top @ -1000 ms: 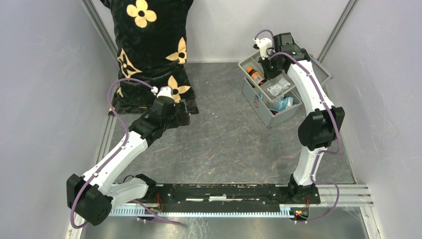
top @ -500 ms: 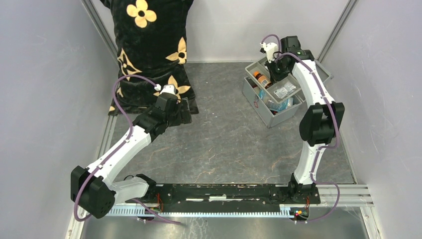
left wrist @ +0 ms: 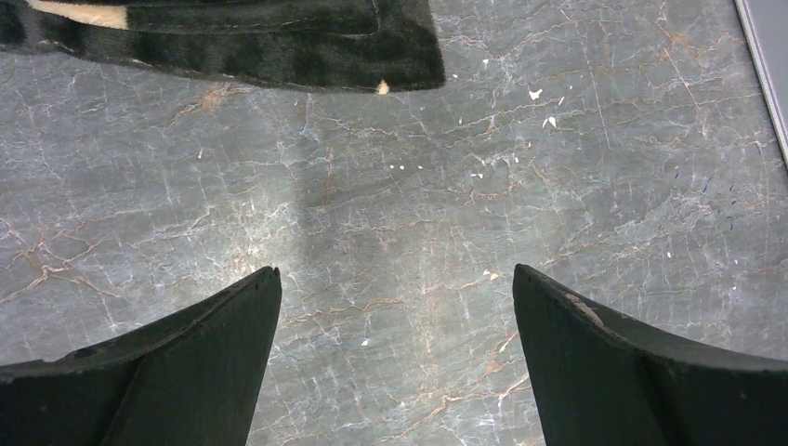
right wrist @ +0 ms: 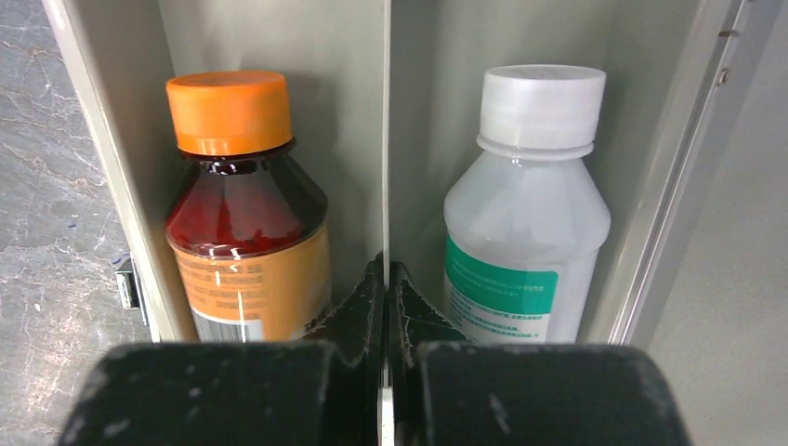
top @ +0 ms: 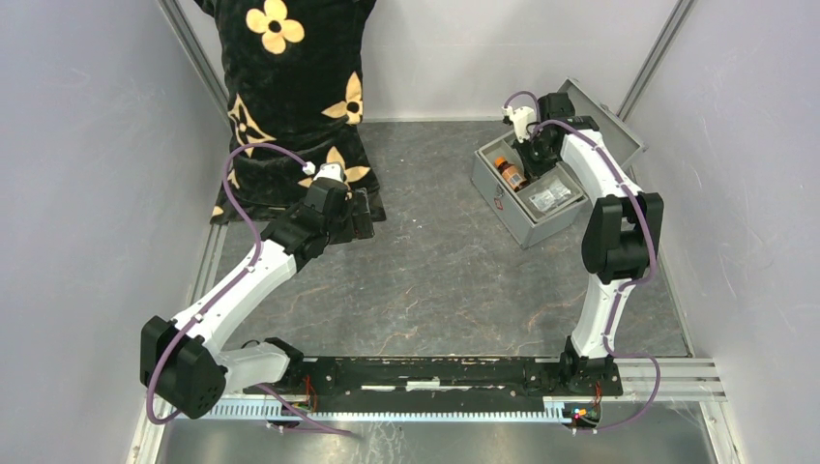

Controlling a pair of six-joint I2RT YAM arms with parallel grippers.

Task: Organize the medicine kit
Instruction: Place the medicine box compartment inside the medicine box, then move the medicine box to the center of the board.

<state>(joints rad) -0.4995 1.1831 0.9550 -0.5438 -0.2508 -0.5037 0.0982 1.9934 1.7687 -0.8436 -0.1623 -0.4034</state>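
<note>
The grey medicine kit box stands at the back right with its lid open. Its inner tray holds a brown bottle with an orange cap, a white bottle hidden under the arm, and a clear packet. My right gripper is shut on the tray's thin divider wall. In the right wrist view the brown bottle lies left of that wall and the white bottle right of it. My left gripper is open and empty over bare table.
A black cloth bag with gold flowers lies at the back left, and its edge shows at the top of the left wrist view. A metal rail runs along the table's near edge.
My right gripper has lowered the tray into the kit box, moving down and slightly toward the front. The blue items under the tray are now covered. The left arm shifted slightly.
</note>
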